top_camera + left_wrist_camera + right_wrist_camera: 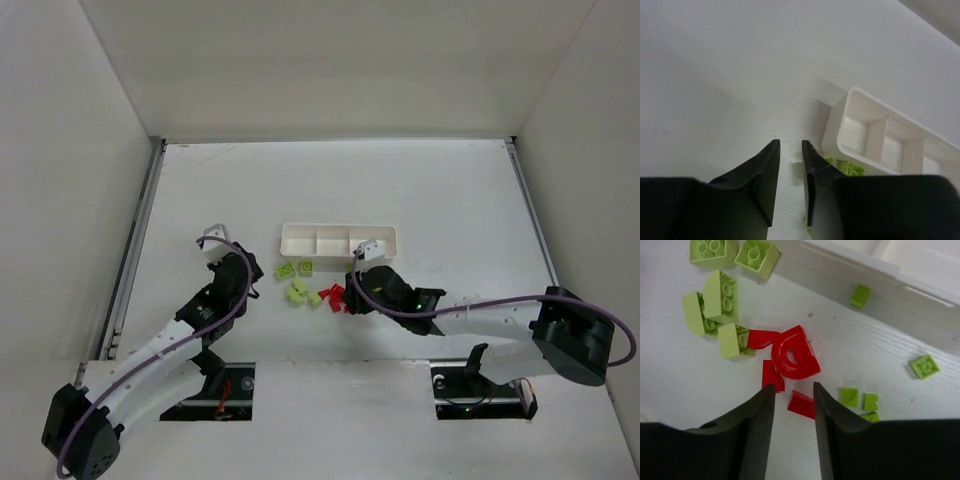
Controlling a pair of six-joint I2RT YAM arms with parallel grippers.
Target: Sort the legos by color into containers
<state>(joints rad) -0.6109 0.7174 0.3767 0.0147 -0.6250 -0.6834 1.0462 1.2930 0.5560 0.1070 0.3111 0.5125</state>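
Observation:
The white tray with three compartments lies mid-table; the compartments I can see hold no bricks. Loose legos lie just in front of it: pale yellow-green bricks, red pieces. In the right wrist view my right gripper is open, low over the table, its tips on either side of a small red brick. A curved red piece and pale bricks lie beyond, small brighter green pieces to the right. My left gripper is narrowly open and empty, left of the tray.
White walls enclose the table on three sides. The tray's near wall runs just behind the brick pile. Green bricks sit between the left gripper's right finger and the tray. Bare white table lies to the far left and far right.

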